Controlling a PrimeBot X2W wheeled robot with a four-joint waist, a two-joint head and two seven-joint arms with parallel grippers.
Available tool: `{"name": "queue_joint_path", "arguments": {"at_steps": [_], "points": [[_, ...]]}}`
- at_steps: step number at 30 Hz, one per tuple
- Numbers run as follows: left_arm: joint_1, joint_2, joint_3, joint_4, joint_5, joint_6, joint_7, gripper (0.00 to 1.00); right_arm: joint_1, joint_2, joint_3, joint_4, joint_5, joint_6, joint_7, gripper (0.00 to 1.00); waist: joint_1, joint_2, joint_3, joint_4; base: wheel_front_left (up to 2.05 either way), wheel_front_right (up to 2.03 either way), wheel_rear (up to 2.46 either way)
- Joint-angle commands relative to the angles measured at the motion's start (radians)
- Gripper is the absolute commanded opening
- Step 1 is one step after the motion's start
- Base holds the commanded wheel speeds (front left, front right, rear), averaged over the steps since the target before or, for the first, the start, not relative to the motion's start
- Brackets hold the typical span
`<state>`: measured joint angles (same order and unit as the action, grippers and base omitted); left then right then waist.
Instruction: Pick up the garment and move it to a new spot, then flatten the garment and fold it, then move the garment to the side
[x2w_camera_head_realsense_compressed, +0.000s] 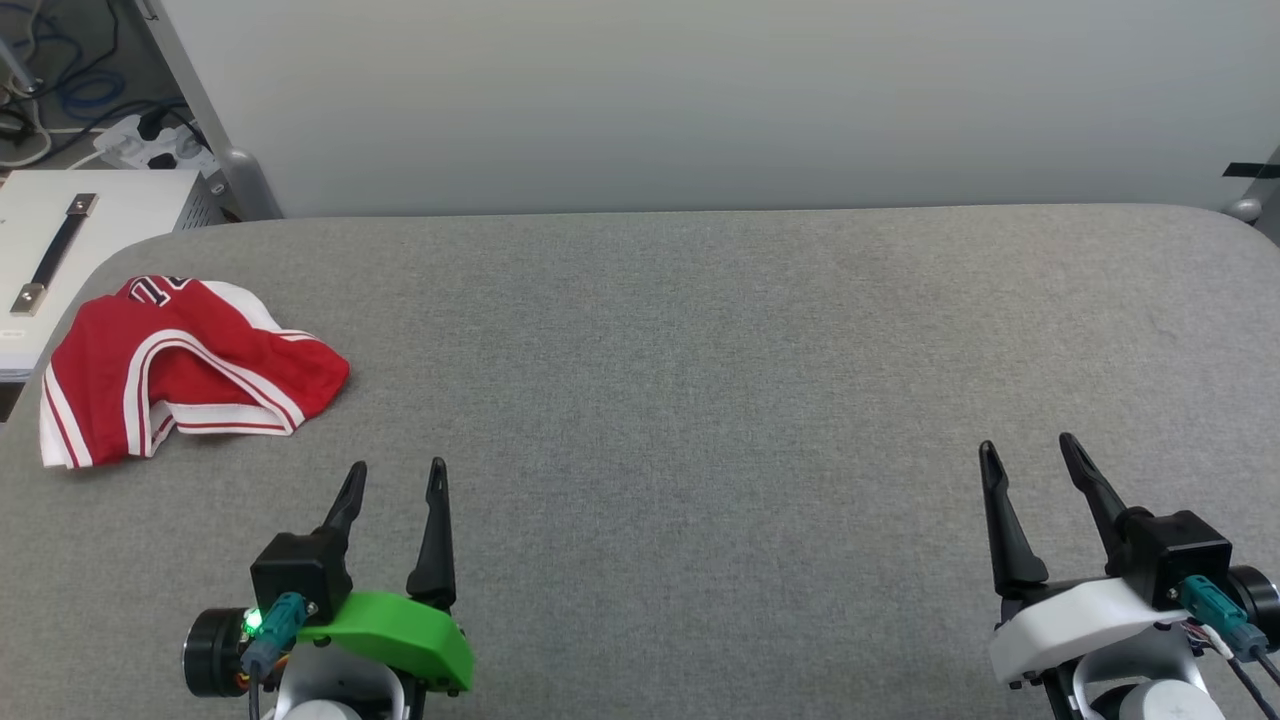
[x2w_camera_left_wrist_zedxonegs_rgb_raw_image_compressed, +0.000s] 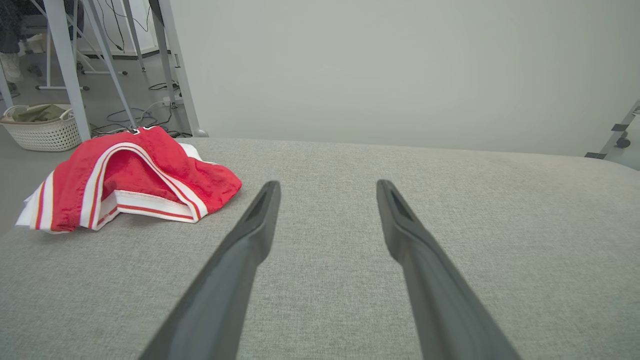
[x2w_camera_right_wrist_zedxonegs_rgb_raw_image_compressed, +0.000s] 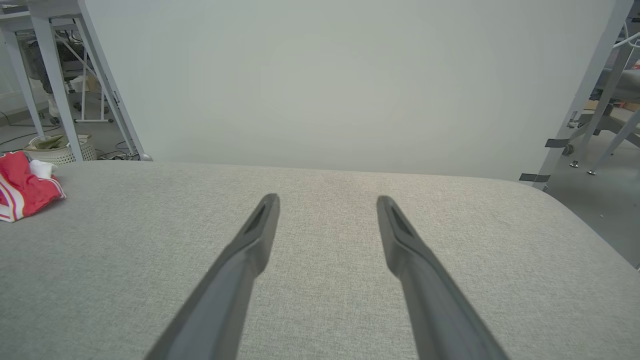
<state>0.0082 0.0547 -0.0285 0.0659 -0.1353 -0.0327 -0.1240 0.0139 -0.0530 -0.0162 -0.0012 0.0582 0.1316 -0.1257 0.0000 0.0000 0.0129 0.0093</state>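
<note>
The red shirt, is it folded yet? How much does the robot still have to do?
Nothing looks done yet. The red shirt lies in a crumpled heap near the left edge of the grey table, not flat or folded. Nothing is in hand: the left pincer and right pincer are open and empty, away from it. Left to do: pick up, move, flatten, fold, set aside.

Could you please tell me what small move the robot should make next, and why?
Probably swing the open left gripper toward the garment, which lies crumpled near the table's left edge; the right gripper, also open and empty, sits far across the table.
</note>
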Motion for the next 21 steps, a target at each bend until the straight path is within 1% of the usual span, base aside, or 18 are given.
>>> {"name": "queue_joint_path", "arguments": {"at_steps": [1, 21], "points": [[0.005, -0.002, -0.003, 0.007, -0.010, -0.009, -0.011, 1.00, 0.002, 0.001, 0.000, -0.003, 0.011, 0.000, -0.011, 1.00, 0.0000, 0.0000, 0.000, 0.000, 0.00, 0.00, 0.00], [0.005, -0.003, -0.017, 0.040, -0.052, -0.020, -0.053, 1.00, 0.005, 0.002, 0.002, 0.008, 0.032, -0.001, -0.052, 1.00, 0.0000, 0.0000, 0.003, 0.002, 0.00, 0.00, 0.00]]}}
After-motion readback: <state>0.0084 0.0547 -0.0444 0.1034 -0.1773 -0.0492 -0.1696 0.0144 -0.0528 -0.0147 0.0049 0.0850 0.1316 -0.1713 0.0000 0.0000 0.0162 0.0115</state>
